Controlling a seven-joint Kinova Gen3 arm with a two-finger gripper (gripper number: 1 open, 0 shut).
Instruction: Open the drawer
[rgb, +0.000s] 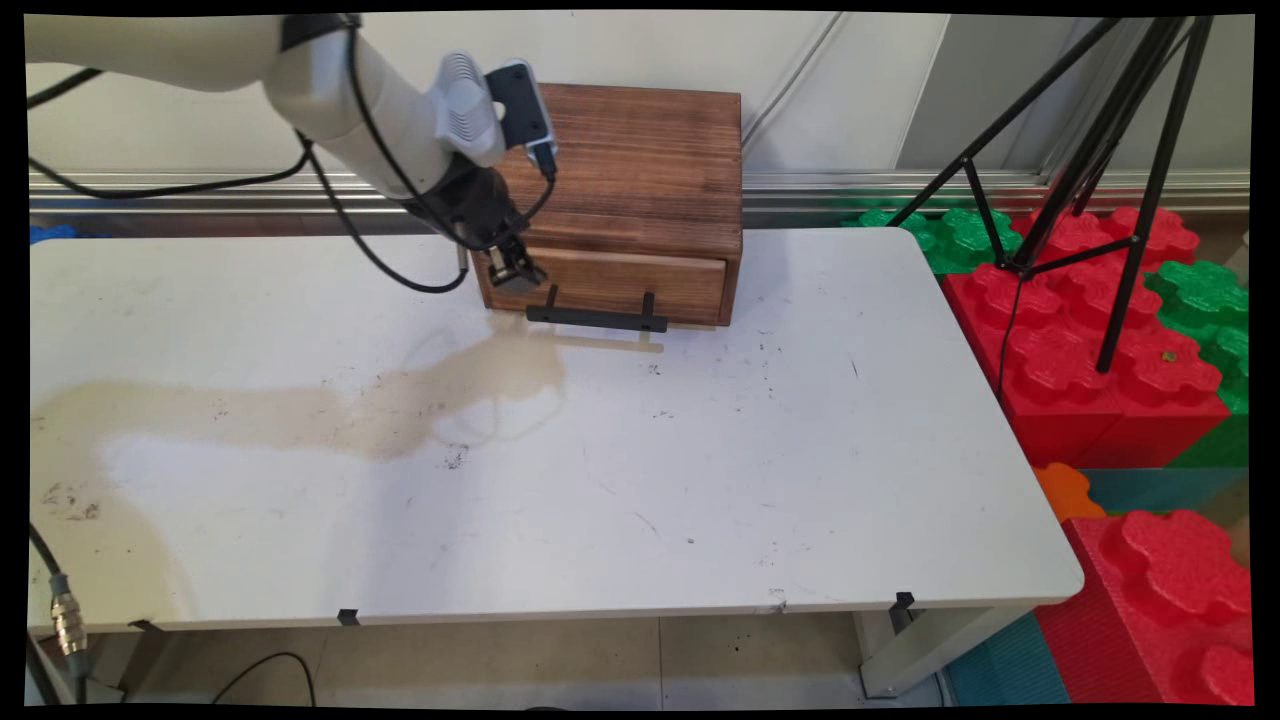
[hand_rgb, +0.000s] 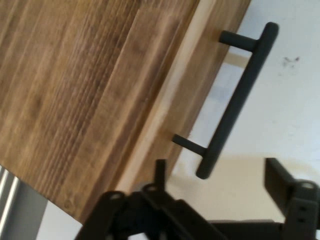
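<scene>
A brown wooden box (rgb: 640, 160) stands at the back of the white table (rgb: 620, 480). Low in its front is a shut drawer (rgb: 650, 282) with a black bar handle (rgb: 597, 317). My gripper (rgb: 516, 270) hangs at the drawer's left end, just above and left of the handle's left post. In the hand view the box (hand_rgb: 75, 90) fills the left side, and the handle (hand_rgb: 235, 105) runs slantwise across. The gripper (hand_rgb: 218, 177) is open, and the handle's near end lies out beyond its two fingertips (hand_rgb: 277, 177), apart from both. Nothing is held.
A black tripod (rgb: 1090, 150) stands off the table's right side over large red and green foam blocks (rgb: 1100, 370). Black cables (rgb: 380, 262) hang from the arm over the table's back left. A wall lies right behind the box.
</scene>
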